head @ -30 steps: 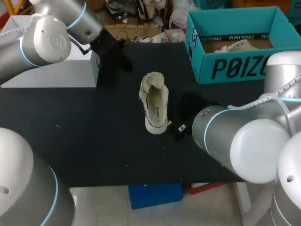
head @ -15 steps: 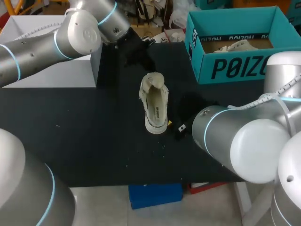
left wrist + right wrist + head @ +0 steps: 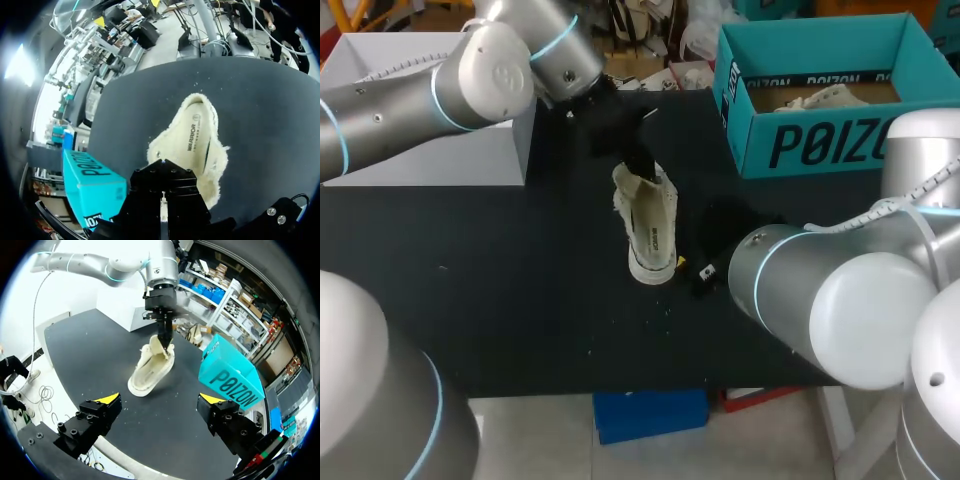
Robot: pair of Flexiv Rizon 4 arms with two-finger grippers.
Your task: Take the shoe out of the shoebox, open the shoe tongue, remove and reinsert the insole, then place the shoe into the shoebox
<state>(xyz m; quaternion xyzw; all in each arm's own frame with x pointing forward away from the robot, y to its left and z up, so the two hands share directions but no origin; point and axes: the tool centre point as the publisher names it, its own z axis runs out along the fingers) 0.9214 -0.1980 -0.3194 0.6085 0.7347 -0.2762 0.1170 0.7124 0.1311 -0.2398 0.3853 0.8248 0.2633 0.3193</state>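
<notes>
shoe (image 3: pixel 652 225): cream, out of the box, sitting on the black table (image 3: pixel 500 290) right around the middle of the head view. Its opening faces up, so the insole shows.
shoebox (image 3: pixel 820 140): teal, upper right of the head view, well apart from the shoe. It's open on top, with another pale shoe (image 3: pixel 820 97) lying inside.
left gripper (image 3: pixel 638 165): comes in from the upper left of the head view and is down on the upper end of the shoe, touching it – it's clenched shut. Its own wrist camera shows the black gripper body at the bottom, with the shoe just ahead of it.
right gripper (image 3: pixel 160 399): released, yellow tips spread wide with nothing between them – it hovers well above the table with the shoe ahead of it. In the head view it's just right of the shoe, not touching.
</notes>
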